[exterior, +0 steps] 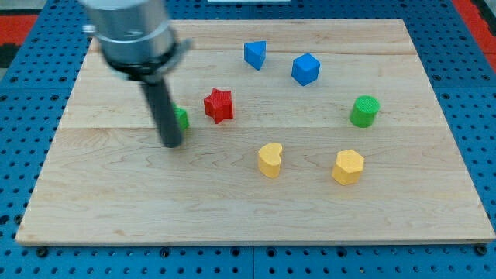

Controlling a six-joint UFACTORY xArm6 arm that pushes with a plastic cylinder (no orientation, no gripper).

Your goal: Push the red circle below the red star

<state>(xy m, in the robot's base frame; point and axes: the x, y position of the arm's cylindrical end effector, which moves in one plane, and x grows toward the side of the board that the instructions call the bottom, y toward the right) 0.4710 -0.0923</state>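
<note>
The red star [218, 105] lies on the wooden board [256, 209] left of centre. No red circle shows in the view; it may be hidden behind the rod. My tip [171, 144] is over the board to the lower left of the red star. A green block [181, 118] peeks out from behind the rod, just right of it and left of the star.
A blue triangular block [255, 54] and a blue cube [305, 69] lie near the view's top. A green cylinder [364, 111] is at the right. A yellow heart [270, 160] and a yellow hexagonal block [348, 167] lie below centre.
</note>
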